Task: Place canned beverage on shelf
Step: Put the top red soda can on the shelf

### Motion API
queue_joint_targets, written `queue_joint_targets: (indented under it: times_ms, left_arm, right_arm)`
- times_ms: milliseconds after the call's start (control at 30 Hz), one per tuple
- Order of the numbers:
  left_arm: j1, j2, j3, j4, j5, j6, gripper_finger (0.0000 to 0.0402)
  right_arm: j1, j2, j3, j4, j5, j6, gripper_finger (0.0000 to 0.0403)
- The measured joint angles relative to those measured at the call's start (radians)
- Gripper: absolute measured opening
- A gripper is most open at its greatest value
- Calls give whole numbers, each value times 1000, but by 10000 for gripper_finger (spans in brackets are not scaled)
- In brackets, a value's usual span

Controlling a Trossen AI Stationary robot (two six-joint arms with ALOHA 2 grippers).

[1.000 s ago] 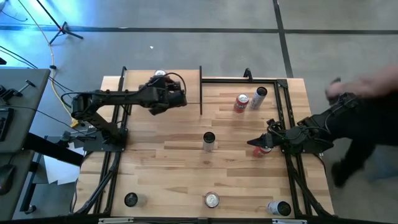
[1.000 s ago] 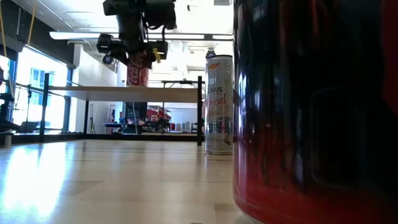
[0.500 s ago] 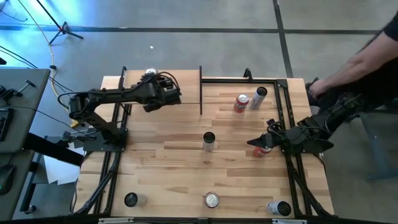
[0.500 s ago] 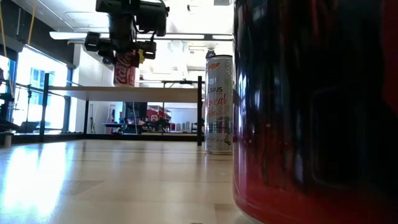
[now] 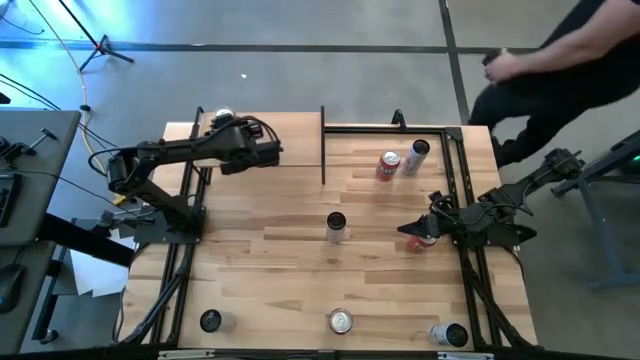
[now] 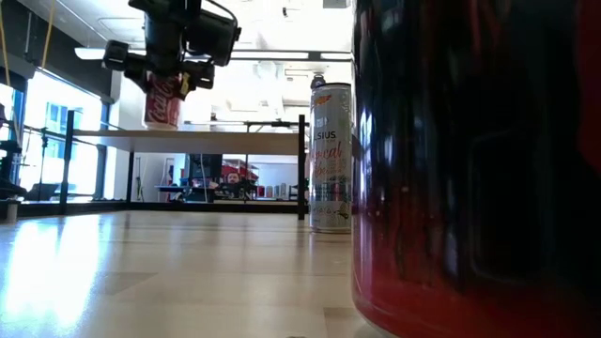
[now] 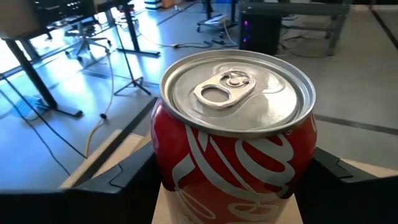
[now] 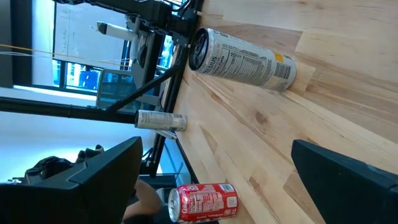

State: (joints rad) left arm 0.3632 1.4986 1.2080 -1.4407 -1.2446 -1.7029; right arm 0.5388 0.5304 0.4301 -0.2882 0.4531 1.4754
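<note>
The left tool (image 5: 222, 122) is squeezed around a red can (image 6: 161, 101), with one dark finger on each side of it. In the left wrist view the can (image 7: 235, 134) stands straight up, silver top showing, and fills most of the picture. The can hangs in the air, just above the shelf (image 6: 188, 141), out near the shelf's far left end. It does not look like it touches the board yet.

To do this step well, the left tool should keep the can straight and bring it down slowly until its bottom sits flat on the shelf. The can is close to the edge, so it should go down fully on the wood, not half over the side. Only then should the tool let go, and lift away gently so the can does not tip.

The right tool (image 5: 422, 233) waits high over the surface on the right side, its fingers spread wide and gripping nothing. A small red can (image 5: 427, 242) is just beside it.
</note>
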Motion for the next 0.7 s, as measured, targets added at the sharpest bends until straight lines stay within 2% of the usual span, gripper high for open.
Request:
queue_joint_targets:
  times_ms: [133, 700]
  left_arm:
    - [23, 0, 0, -14, 2, -56, 253]
    - [135, 0, 0, -11, 8, -51, 253]
  right_arm:
    - [0, 0, 0, 0, 0, 0, 400]
    - [0, 0, 0, 0, 0, 0, 400]
